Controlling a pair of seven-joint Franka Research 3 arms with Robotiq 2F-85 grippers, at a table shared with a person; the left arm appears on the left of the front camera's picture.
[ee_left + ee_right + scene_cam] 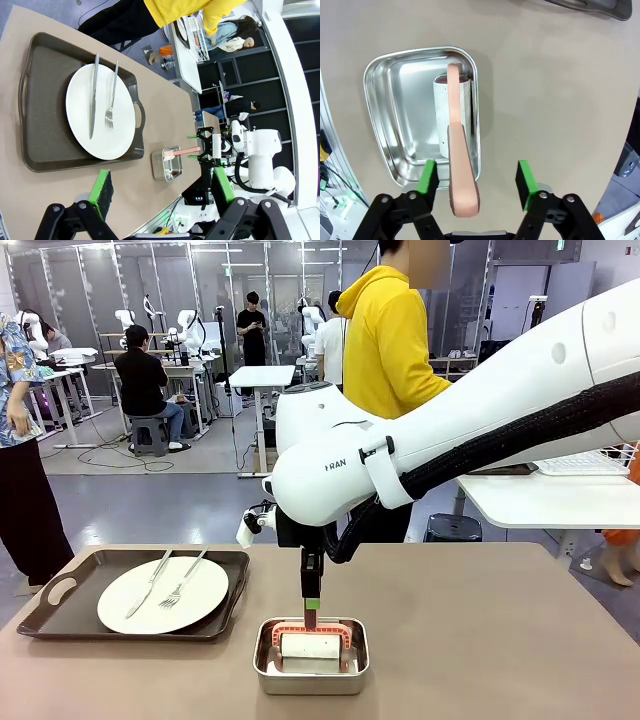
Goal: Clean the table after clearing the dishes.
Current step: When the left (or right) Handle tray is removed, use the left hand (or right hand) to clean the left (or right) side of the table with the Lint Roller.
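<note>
Your right claw (475,175) hangs above the steel pan (395,100) at the robot's edge of the table (500,640). Its green pads stand apart on either side of the lint roller (455,125) handle, with a gap showing on both sides. In the right wrist view the pink handle runs from six o'clock up to twelve o'clock, straight out from the claw, and ends at the white roll lying in the pan. It sits closer to the nine o'clock pad than to the three o'clock one, so that pad will likely touch first when you close. The handle's long axis crosses the line between the pads squarely, so no wrist roll looks needed. Your left claw (161,186) is high, well away from the pan, wide open and empty, so the right arm is plainly the nearer one. In the front view the tray (60,615) with its plate (200,595), knife (148,585) and fork (185,585) lies at ten o'clock from the pan, near it but not touching. From the pan toward three o'clock the tabletop is bare, giving room to lift and swing the roller. At twelve o'clock a person in yellow (385,330) stands beyond the far edge.
</note>
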